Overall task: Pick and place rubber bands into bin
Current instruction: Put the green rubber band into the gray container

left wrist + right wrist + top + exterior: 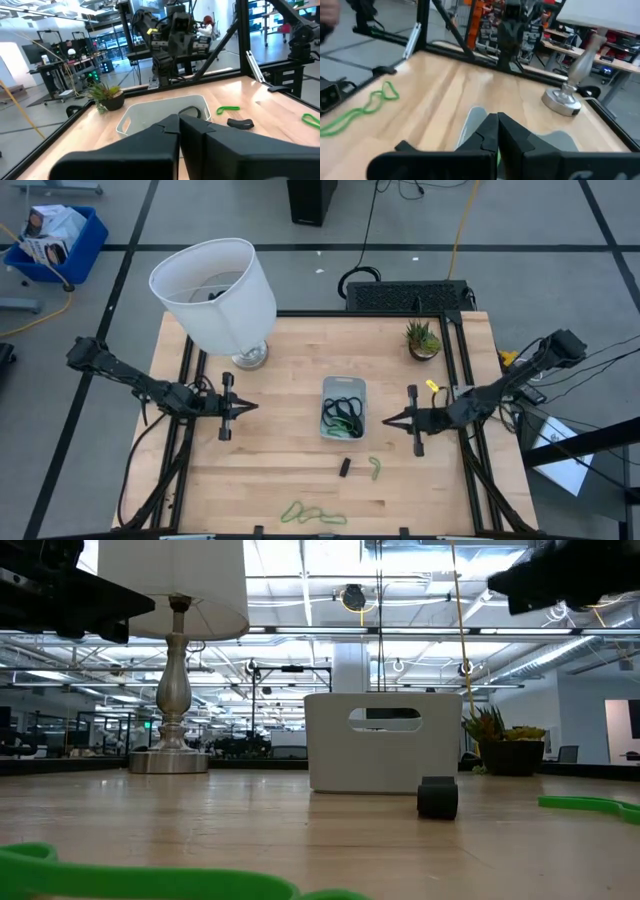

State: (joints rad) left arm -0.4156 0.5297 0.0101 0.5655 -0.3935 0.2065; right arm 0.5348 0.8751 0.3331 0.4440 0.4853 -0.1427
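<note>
The light grey bin (343, 388) stands mid-table with black and light green rubber bands (342, 416) lying in it. It also shows in the low view (382, 754) and the left wrist view (131, 120). One green band (374, 468) lies on the table near the bin's front right. A string of green bands (312, 514) lies by the near edge and shows in the right wrist view (365, 107). My left gripper (250, 407) is shut and empty, left of the bin. My right gripper (386, 420) is shut and empty, just right of the bin.
A small black block (344, 467) lies in front of the bin. A white-shaded lamp (215, 295) stands at the far left. A potted plant (423, 338) stands at the far right. Mostly bare wood lies between the bin and the near edge.
</note>
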